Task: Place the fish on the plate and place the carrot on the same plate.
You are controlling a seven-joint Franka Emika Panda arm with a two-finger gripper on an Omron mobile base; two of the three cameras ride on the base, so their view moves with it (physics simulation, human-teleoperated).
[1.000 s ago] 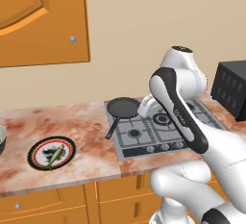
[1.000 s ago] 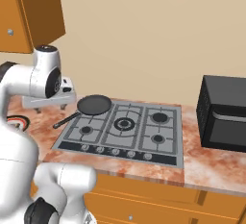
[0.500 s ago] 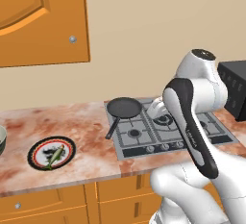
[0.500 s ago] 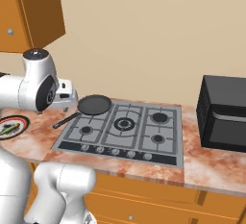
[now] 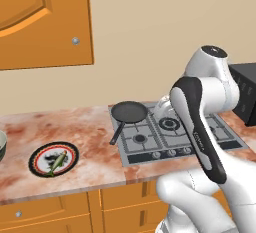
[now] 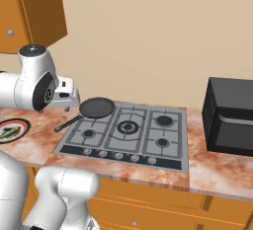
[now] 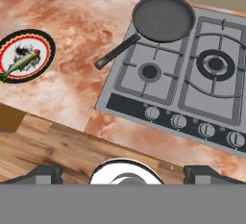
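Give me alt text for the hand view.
A fish lies on a black-rimmed plate at left on a marbled counter. At right, a black frying pan sits on a grey stove with knobs.

I am holding my arm (image 5: 197, 122) folded high, elbow raised, hand tipped downward, and my gripper (image 7: 124, 174) is hanging with its jaws spread wide, gripping nothing.

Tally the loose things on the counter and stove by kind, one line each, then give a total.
Round black-rimmed plate with white centre: 1
Slender green-yellow fish lying on that plate: 1
Black frying pan on the hob's back left burner: 1
Grey-green bowl at the left edge, cut off: 1
Total: 4
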